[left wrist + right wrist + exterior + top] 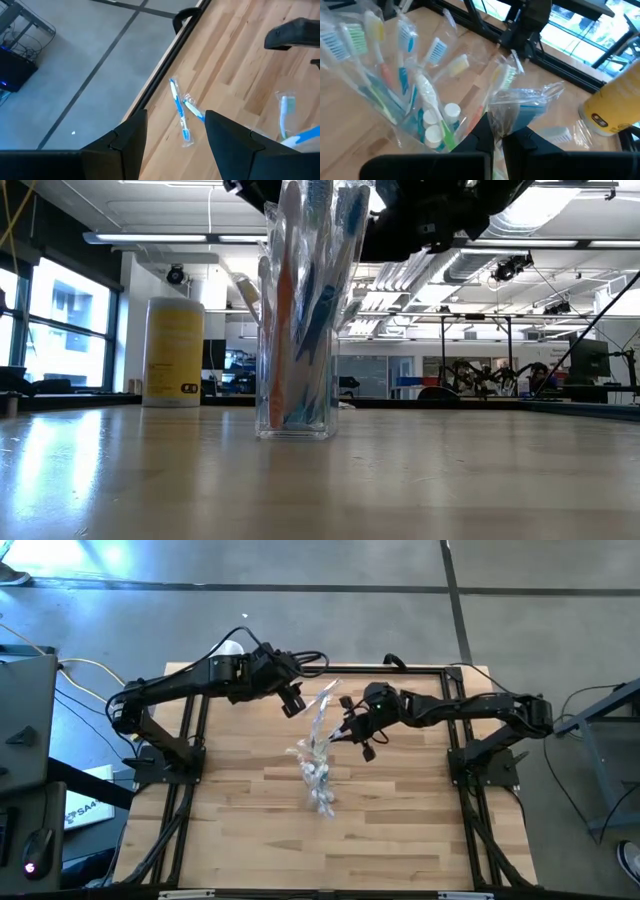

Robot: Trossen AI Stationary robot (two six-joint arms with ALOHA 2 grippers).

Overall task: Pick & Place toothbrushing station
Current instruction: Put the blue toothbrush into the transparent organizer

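Note:
A clear plastic cup [295, 395] stands upright on its base mid-table, packed with wrapped toothbrushes [405, 60] and small white-capped tubes [440, 122]; the high view shows it too [320, 765]. My right gripper [497, 137] is just right of the cup [358, 735], shut on a clear-wrapped toothbrush [530, 105]. My left gripper [175, 135] hangs open over the far part of the table [292, 703], left of the brush tops, with nothing between its fingers. Two wrapped blue toothbrushes [181, 112] lie flat on the wood near the far edge. My right gripper pinches the crumpled clear wrapper [499, 117] of one toothbrush between its two fingers. The fingers come from the table's right, slanting down. The wrapped brush reaches forward beyond the fingertips, above the wood; where its far end lies I cannot tell.
A yellow bottle [173, 352] with a white cap stands at the far left of the table [232, 644], also seen in the right wrist view [615, 102]. A black frame rail [165, 65] runs along the far edge. Bare wood [330, 850] stretches toward the near edge.

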